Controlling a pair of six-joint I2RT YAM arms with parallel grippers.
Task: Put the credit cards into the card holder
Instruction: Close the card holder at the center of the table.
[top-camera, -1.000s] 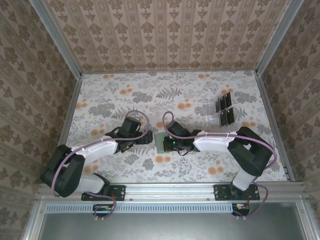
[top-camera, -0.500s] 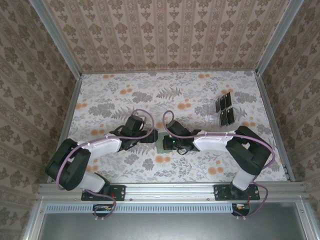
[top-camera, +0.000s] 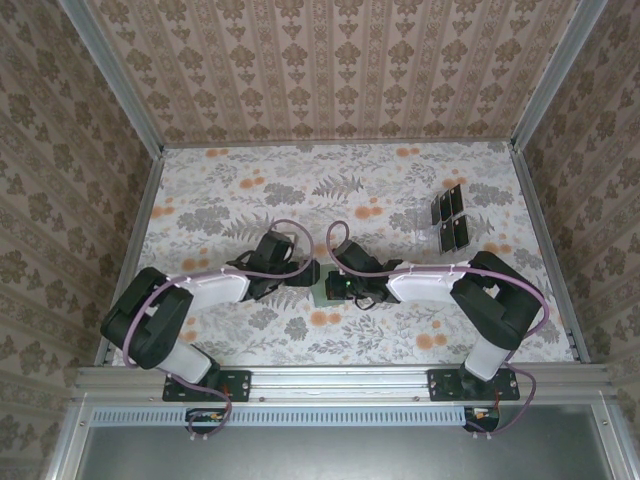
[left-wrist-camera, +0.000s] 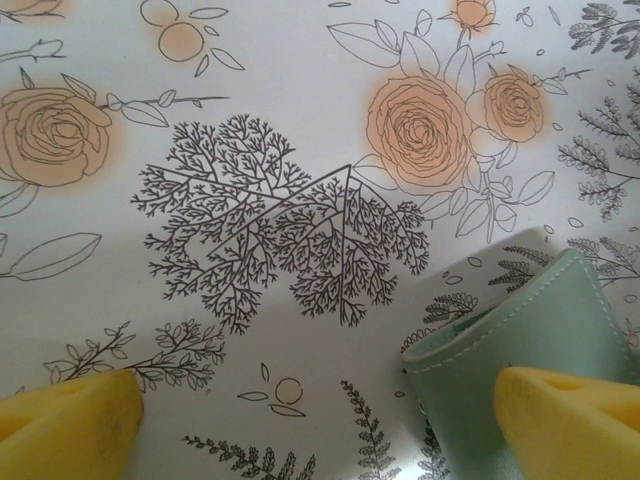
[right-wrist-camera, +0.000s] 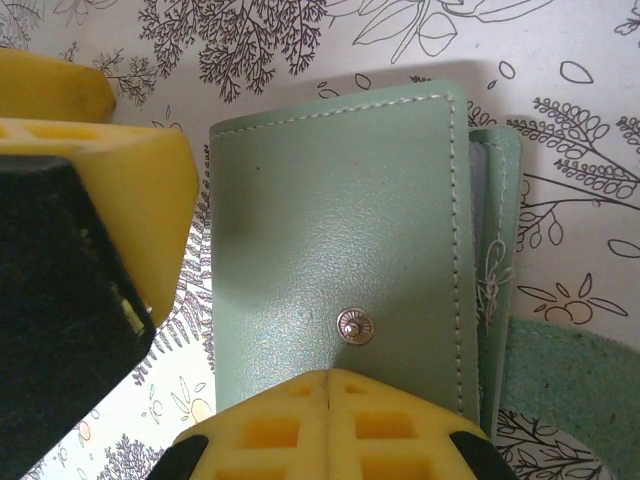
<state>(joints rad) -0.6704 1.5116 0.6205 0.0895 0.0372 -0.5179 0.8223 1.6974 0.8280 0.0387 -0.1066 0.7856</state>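
The card holder (right-wrist-camera: 340, 240) was seen closed on the bench (top-camera: 250, 190), the right pincer (right-wrist-camera: 330, 382) pressed together over its snap (right-wrist-camera: 352, 326), the left pincer (left-wrist-camera: 320, 420) spread wide at its edge, the credit cards (top-camera: 452, 218) well apart. It could be shoved away if its flap was missed.

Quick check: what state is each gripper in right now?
Left gripper: wide open, holding nothing; the mint-green stitched leather card holder sits by one finger.
Right gripper: shut, tips by the holder's snap stud; grip cannot be told.
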